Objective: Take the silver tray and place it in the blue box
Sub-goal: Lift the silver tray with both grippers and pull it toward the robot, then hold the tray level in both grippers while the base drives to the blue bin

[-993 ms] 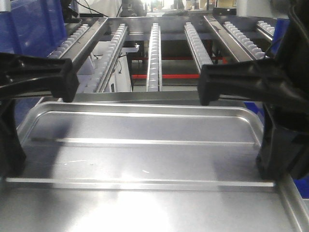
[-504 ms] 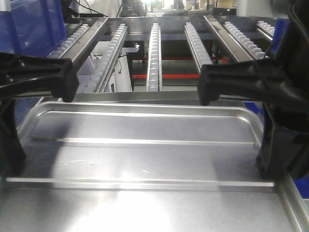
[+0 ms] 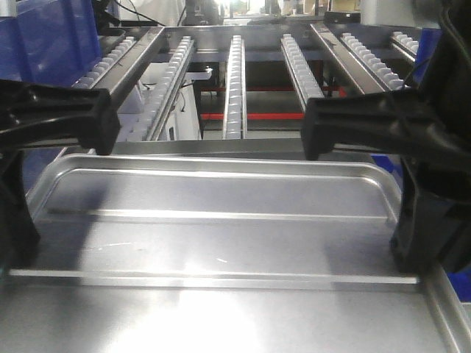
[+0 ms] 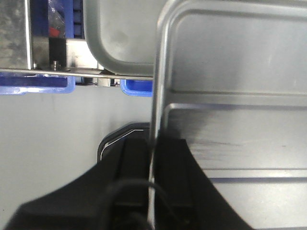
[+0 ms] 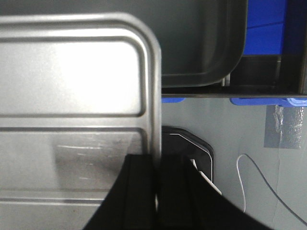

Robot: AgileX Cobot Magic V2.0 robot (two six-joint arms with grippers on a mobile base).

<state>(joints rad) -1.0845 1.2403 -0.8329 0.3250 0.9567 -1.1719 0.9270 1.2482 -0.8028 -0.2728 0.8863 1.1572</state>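
The silver tray (image 3: 221, 191), shallow with two long ridges, fills the front view and is held level between both arms. My left gripper (image 4: 153, 143) is shut on its left rim; the tray floor (image 4: 230, 72) lies to the right of the fingers. My right gripper (image 5: 157, 160) is shut on its right rim, with the tray floor (image 5: 72, 76) to the left. In the front view the grippers stand at the tray's left end (image 3: 13, 220) and right end (image 3: 419, 228). A bright-blue box (image 3: 51, 37) shows at the upper left, apart from the tray.
A rack of roller rails (image 3: 235, 73) stands just beyond the tray. A larger, deeper silver pan (image 4: 120, 33) (image 5: 201, 43) sits under the rack, with blue crate parts (image 5: 266, 24) behind it. A thin white cable (image 5: 249, 177) lies on the grey floor.
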